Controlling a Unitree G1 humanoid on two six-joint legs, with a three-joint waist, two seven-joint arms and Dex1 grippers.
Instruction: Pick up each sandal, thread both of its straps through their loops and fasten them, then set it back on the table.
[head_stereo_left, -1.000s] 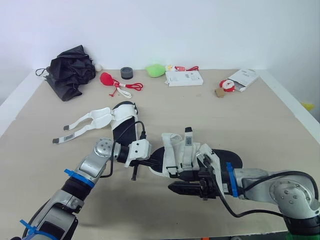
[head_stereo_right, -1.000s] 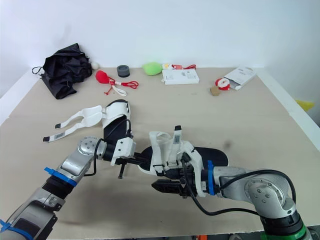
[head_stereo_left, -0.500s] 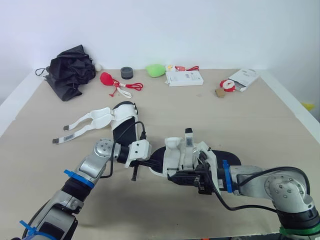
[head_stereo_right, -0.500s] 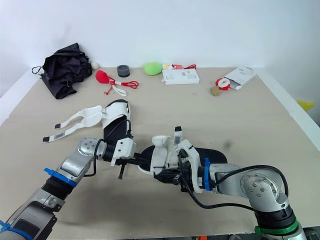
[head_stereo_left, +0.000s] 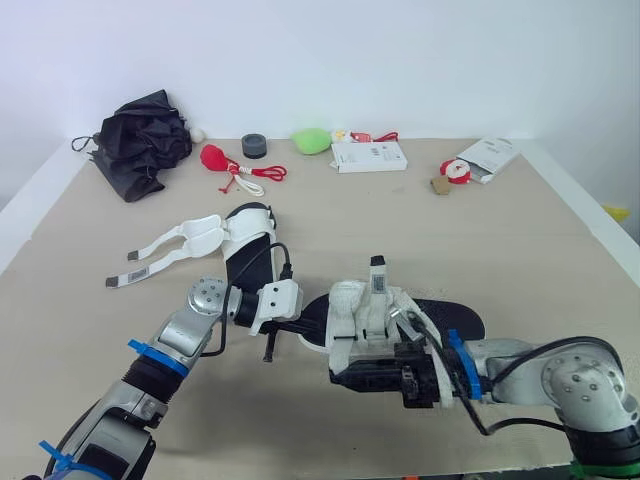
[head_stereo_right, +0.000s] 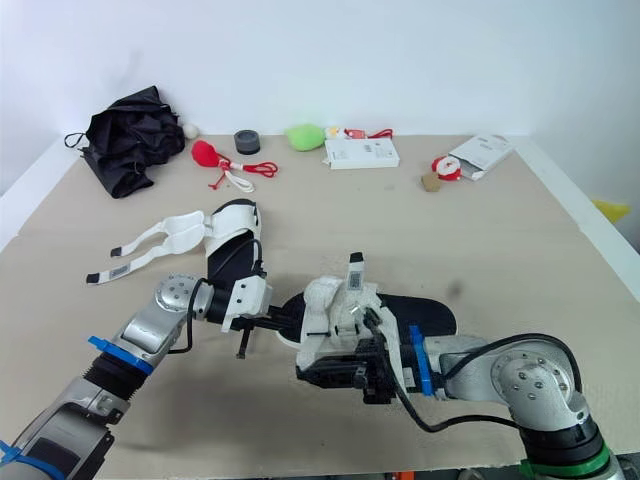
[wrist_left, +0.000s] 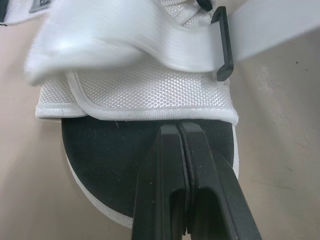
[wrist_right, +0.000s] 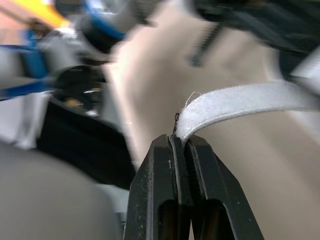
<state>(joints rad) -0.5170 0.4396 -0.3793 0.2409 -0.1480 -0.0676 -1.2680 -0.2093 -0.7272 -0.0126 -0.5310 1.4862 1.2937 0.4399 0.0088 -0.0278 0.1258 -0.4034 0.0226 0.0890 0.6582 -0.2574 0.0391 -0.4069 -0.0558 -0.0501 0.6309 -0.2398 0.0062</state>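
Observation:
The near sandal (head_stereo_left: 445, 318), black-soled with white straps, lies in the middle of the table (head_stereo_left: 520, 250). My left gripper (head_stereo_left: 303, 323) is shut, and its fingertips (wrist_left: 178, 131) rest on the black footbed at the toe, just under the white upper. My right gripper (head_stereo_left: 340, 377) sits on the near side of this sandal, shut on the free end of a white strap (wrist_right: 240, 102) that is drawn over the sandal's front. The second sandal (head_stereo_left: 247, 232) lies farther back left, its two white straps (head_stereo_left: 165, 252) spread loose on the table.
Along the back edge lie a black folded umbrella (head_stereo_left: 140, 140), a red pouch with cord (head_stereo_left: 215, 158), a black round disc (head_stereo_left: 254, 146), a green object (head_stereo_left: 312, 140), a white box (head_stereo_left: 368, 156) and a white packet (head_stereo_left: 487, 155). The table's near edge is close behind my right gripper.
My right gripper went in to the near sandal and shut on a white strap end. The left gripper stayed put on the toe.

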